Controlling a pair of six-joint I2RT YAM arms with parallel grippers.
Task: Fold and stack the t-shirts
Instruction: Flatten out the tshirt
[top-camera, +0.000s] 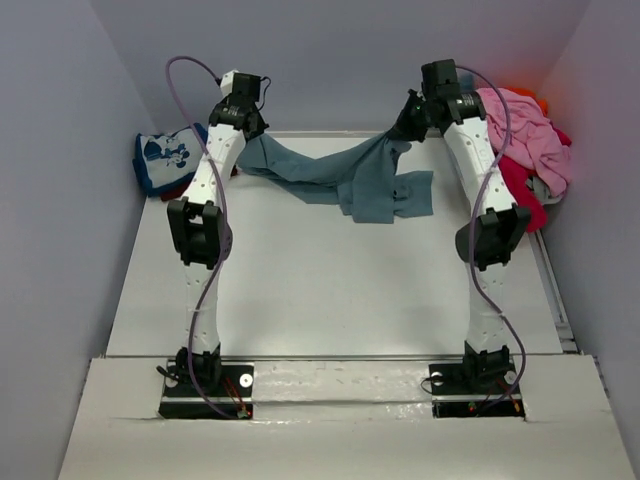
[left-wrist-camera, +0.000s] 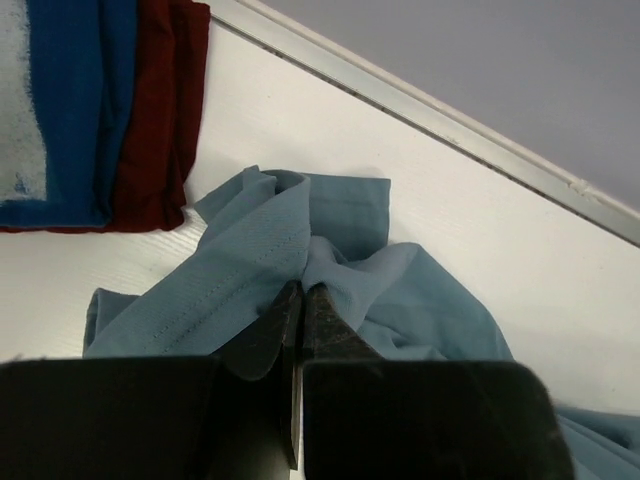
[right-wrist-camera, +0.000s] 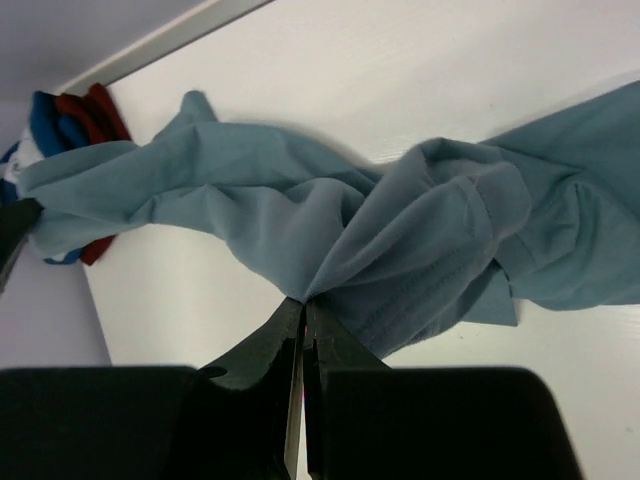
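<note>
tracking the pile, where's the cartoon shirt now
Top view: the cartoon shirt sits folded at the table's far left, atop a dark red shirt, left of the left claw.

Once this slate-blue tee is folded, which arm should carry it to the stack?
Probably left: the left pincer, shut on the slate-blue cloth t-shirt, sits beside the folded blue-and-dark-red stack; the right pincer is by the unfolded pink pile.
</note>
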